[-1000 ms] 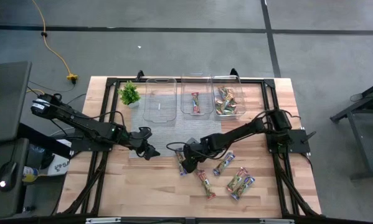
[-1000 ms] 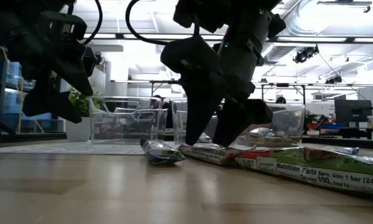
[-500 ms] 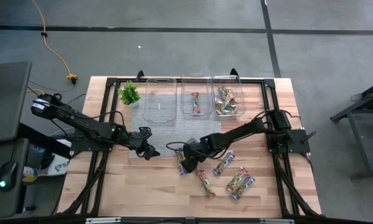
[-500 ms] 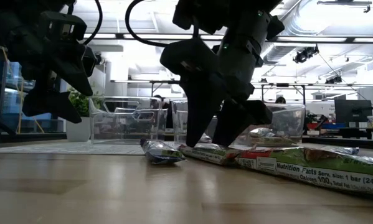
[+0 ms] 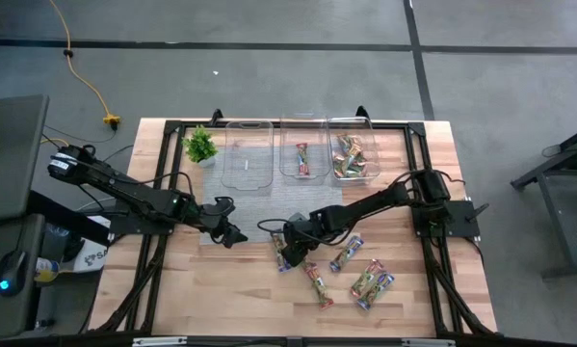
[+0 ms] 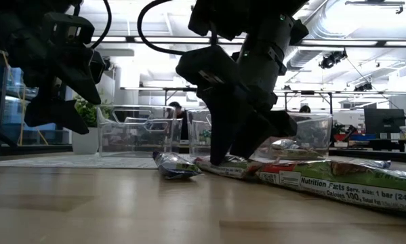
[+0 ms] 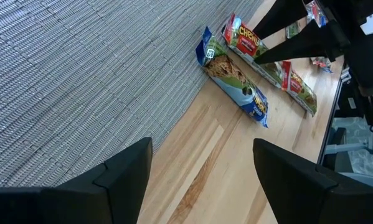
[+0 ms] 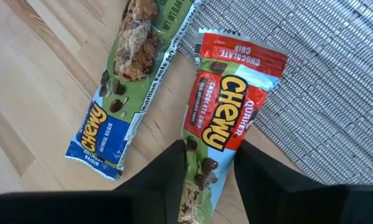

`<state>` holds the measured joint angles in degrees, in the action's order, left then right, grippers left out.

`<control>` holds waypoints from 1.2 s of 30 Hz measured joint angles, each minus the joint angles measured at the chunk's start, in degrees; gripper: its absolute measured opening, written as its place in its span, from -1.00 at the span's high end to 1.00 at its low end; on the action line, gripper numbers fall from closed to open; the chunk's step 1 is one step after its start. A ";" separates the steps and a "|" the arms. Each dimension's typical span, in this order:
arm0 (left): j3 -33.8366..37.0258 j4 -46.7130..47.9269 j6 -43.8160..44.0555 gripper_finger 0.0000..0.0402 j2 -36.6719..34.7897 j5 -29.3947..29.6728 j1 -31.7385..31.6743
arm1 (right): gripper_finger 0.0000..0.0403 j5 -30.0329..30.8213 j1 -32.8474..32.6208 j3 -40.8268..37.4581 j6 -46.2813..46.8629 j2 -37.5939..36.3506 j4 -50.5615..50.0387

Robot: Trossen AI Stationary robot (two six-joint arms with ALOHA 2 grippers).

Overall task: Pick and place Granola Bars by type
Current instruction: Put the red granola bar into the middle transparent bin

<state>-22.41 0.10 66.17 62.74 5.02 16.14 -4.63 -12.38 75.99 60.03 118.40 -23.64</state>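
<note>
Several granola bars lie flat on the wooden table near its middle. My right gripper (image 5: 290, 253) (image 8: 210, 186) stands over a red-topped bar (image 8: 226, 106) (image 6: 231, 166) and is closing on it. A blue-green bar (image 8: 121, 93) (image 7: 236, 78) (image 6: 175, 166) lies beside it. More bars (image 5: 365, 280) lie toward the right and near edges. My left gripper (image 5: 228, 234) (image 7: 202, 186) hangs open above the grey mat's edge (image 7: 80, 74), to the left of the bars, touching nothing. My right gripper has the red bar between its two fingers (image 8: 174, 177), across the bar's width, at the half (image 8: 208, 163) away from the red end. The fingers come from above, pointing down. The bar lies flat, its red end on the mat's edge.
Three clear tubs stand along the far edge: the left one (image 5: 248, 154) holds no bar, the middle one (image 5: 302, 159) holds a red bar, the right one (image 5: 353, 156) holds several. A small green plant (image 5: 201, 146) stands left of them. The grey mat (image 5: 240, 207) lies before the tubs.
My right gripper's fingers have drawn together over the red bar; in the low view the gap between them has narrowed. The bars have stayed where they were.
</note>
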 joint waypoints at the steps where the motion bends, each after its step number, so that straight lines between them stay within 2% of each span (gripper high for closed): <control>1: 0.00 0.00 -0.02 -0.35 -0.01 0.00 0.00 | 0.42 -0.01 -0.01 0.00 0.00 -0.21 0.02; 11: 0.02 0.02 -0.11 -0.35 0.00 0.04 0.00 | 0.58 0.21 -0.34 -0.17 -0.44 -4.63 0.55; 21: 0.02 0.00 -0.11 -0.35 0.00 0.09 0.00 | 0.65 5.50 1.56 -0.07 -3.88 -12.03 2.86; 28: 0.02 -0.04 -0.09 -0.35 0.00 0.02 0.00 | 0.65 10.21 9.10 -0.01 -11.53 -21.21 3.68; 36: 0.02 -0.07 0.04 -0.35 0.00 0.02 0.01 | 0.65 12.69 24.59 0.07 -25.90 -26.85 3.21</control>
<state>-22.39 0.03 66.22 62.74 5.04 16.15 8.06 12.21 76.06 34.13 91.55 -20.43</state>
